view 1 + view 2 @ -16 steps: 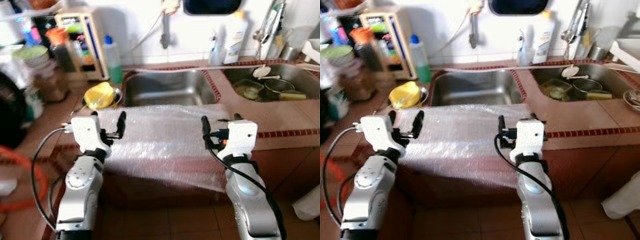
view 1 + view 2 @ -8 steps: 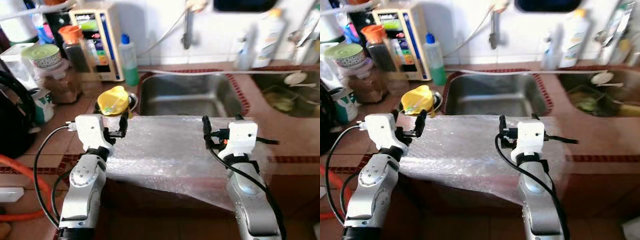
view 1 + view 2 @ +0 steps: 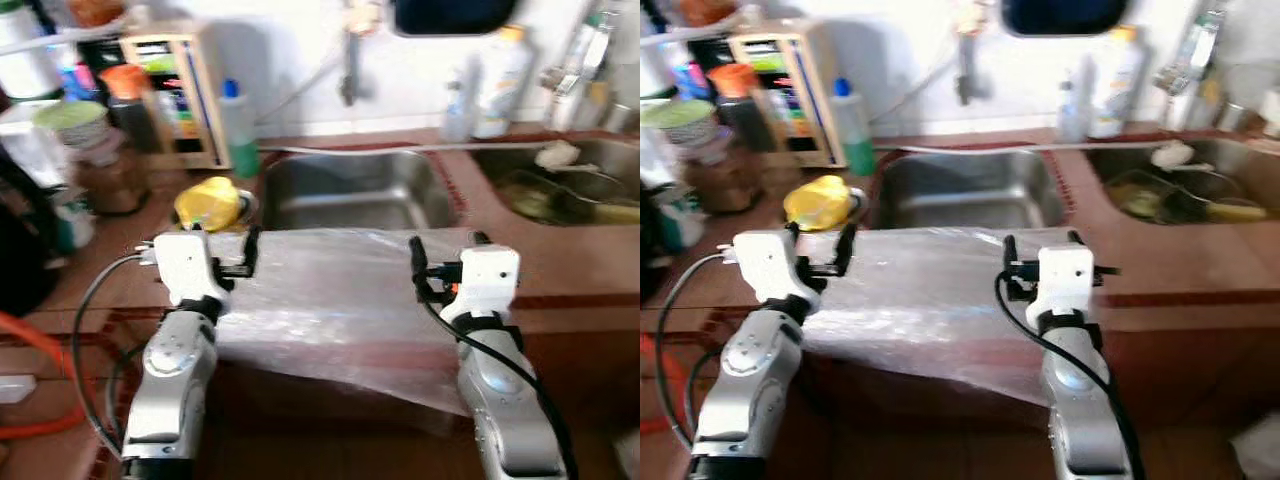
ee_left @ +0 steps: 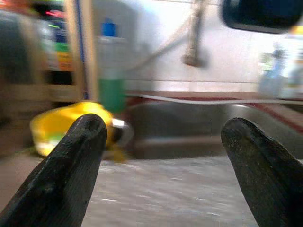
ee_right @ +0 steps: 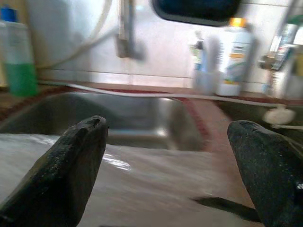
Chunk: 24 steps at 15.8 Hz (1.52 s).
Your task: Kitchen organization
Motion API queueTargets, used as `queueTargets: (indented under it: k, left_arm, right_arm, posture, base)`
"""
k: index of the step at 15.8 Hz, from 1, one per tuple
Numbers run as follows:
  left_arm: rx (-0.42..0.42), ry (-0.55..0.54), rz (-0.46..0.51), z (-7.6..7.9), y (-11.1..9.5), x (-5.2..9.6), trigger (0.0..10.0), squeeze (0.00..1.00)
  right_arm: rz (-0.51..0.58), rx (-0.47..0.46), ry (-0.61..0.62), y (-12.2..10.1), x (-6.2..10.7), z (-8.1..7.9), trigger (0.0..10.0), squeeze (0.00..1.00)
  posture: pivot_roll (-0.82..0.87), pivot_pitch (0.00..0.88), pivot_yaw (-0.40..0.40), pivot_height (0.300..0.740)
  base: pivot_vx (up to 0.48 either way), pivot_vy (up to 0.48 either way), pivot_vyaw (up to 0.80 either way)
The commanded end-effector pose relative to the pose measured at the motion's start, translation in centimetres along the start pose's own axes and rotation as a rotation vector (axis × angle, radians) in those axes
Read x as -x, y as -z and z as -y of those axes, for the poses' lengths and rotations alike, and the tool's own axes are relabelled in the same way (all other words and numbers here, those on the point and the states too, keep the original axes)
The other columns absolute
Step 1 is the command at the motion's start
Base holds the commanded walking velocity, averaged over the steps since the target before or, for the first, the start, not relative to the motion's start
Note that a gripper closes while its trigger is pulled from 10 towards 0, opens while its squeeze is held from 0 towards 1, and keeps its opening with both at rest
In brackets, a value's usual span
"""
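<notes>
Side by side, the left gripper point(image 3: 221, 246) and right gripper point(image 3: 447, 251) hover with fingers spread wide and holding nothing, raised over a clear plastic sheet point(image 3: 330, 300) that drapes across the red-tiled counter point(image 3: 580, 270) and hangs past its front edge. Behind it lies a steel sink point(image 3: 355, 190), with a yellow item point(image 3: 208, 200) of unclear kind beside it and a green-filled bottle point(image 4: 112, 71) near the tiled wall. Motion blur softens the cluttered shelves at left.
</notes>
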<state>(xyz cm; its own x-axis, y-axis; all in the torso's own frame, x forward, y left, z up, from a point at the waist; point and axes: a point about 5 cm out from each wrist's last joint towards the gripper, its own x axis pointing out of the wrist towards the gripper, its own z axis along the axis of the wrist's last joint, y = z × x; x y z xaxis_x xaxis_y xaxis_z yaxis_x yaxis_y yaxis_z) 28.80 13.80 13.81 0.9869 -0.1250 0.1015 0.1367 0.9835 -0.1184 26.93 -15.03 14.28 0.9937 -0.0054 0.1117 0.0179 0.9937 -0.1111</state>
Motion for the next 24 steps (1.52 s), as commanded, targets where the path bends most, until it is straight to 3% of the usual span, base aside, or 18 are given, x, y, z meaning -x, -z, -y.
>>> queueTargets:
  k: [1, 5, 11, 17, 22, 24]
  left_arm:
    - [-0.012, -0.022, -0.013, -0.8, 0.1, 0.1, 10.0, 0.00]
    - [0.017, -0.042, -0.010, -0.9, 0.1, 0.2, 10.0, 0.00]
    - [-0.014, -0.050, -0.029, -1.3, 0.4, 0.5, 10.0, 0.00]
    - [0.010, -0.025, -0.047, -0.2, 1.1, 0.1, 10.0, 0.00]
    - [0.018, 0.066, -0.021, 2.0, 0.5, -1.0, 10.0, 0.00]
    - [-0.002, 0.092, -0.009, 1.8, 0.4, -1.5, 10.0, 0.00]
  right_arm:
    - [0.019, -0.007, -0.002, -0.5, -0.1, -0.2, 10.0, 0.00]
    - [0.021, -0.001, -0.011, -0.6, -0.2, -0.3, 10.0, 0.00]
    - [0.023, -0.006, -0.029, -0.6, -0.1, -0.8, 10.0, 0.00]
    - [0.027, -0.001, 0.003, -0.8, -0.4, -0.2, 10.0, 0.00]
    - [0.057, 0.029, 0.024, -1.5, -0.7, 0.7, 10.0, 0.00]
    - [0.070, 0.027, 0.041, -1.9, -1.3, 0.2, 10.0, 0.00]
  posture:
    - [0.03, 0.009, 0.072, 0.740]
    - [0.03, 0.010, 0.069, 0.740]
    - [0.05, 0.021, 0.068, 0.740]
    - [0.01, 0.011, 0.057, 0.740]
    - [-0.04, 0.000, 0.069, 0.740]
    - [-0.04, 0.000, 0.054, 0.740]
  base:
    - [0.000, -0.416, 0.00]
    - [0.000, -0.182, 0.00]
    - [0.000, 0.000, 0.00]
    - [0.000, 0.000, 0.00]
    - [0.000, 0.000, 0.00]
    - [0.000, 0.000, 0.00]
